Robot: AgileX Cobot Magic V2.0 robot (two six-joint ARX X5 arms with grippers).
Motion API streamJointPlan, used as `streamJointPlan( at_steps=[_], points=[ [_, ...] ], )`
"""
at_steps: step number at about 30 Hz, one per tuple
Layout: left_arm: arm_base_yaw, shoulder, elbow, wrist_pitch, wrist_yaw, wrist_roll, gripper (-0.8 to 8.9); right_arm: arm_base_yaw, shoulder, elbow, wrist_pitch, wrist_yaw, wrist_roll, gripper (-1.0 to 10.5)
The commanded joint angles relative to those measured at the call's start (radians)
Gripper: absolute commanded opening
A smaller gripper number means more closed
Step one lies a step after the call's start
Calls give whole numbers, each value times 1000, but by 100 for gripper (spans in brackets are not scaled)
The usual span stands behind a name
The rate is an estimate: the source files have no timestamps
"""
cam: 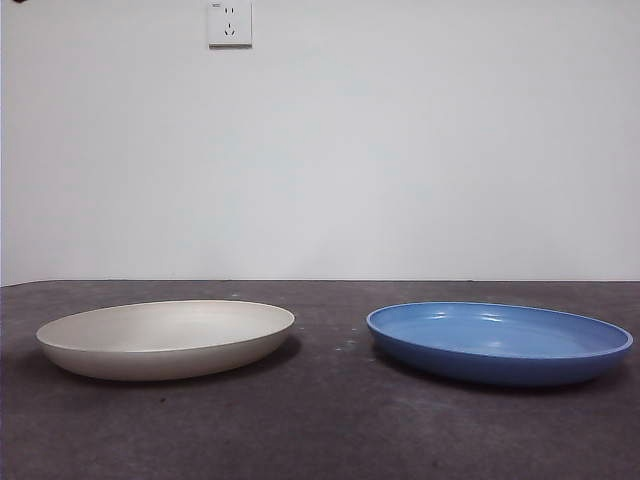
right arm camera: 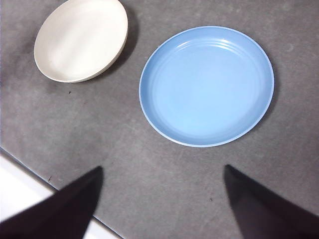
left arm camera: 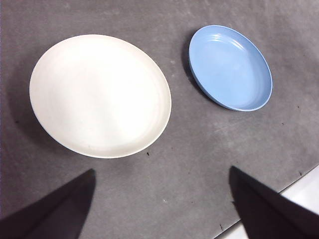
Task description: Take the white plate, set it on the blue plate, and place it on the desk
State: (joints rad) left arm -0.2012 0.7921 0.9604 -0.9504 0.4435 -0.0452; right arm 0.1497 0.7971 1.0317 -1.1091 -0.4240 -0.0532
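Two plates sit on the desk [cam: 320, 430], side by side and apart, with a strip of bare grey surface between them; seen from the front, the white plate [cam: 166, 338] lies to the left and the blue plate [cam: 499, 342] to the right. Both rest flat and right way up, and neither holds anything; the white one is matte and cream-toned, the blue one glossy, with faint rings in its bowl and a darker underside.

The left gripper [left arm camera: 162, 204] hangs above the desk near the white plate [left arm camera: 99, 95], its jaws spread wide with nothing between them; only grey desk [left arm camera: 164, 164] shows in the gap, and the blue plate [left arm camera: 230, 67] lies farther off. The right gripper [right arm camera: 162, 201] hangs likewise above the blue plate's side, jaws wide apart and holding nothing; the blue plate [right arm camera: 206, 85] is the nearer one there, the white plate [right arm camera: 80, 40] well beyond it, and the desk [right arm camera: 99, 129] shows between. Neither gripper touches a plate; neither arm shows in the front view.

The desk top is dark, rough and mottled, with small specks here and there; a pale edge runs along its border in both wrist views. Behind it stands a plain white wall with a white socket [cam: 229, 23] set high up; a small mark sits at the socket's upper left corner, too small to read. No other writing or brand shows on either plate.
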Motion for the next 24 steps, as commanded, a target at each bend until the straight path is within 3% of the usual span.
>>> streamJointPlan(
  at_steps=[1,11,24],
  points=[
    [-3,13,23,8,-2,-24,469,3,5,18,8,-2,1,441],
    [-3,122,29,76,-125,-49,465,3,5,18,9,-2,1,441],
    [-3,505,146,222,-251,-53,459,5,5,18,10,-2,1,440]
  ],
)
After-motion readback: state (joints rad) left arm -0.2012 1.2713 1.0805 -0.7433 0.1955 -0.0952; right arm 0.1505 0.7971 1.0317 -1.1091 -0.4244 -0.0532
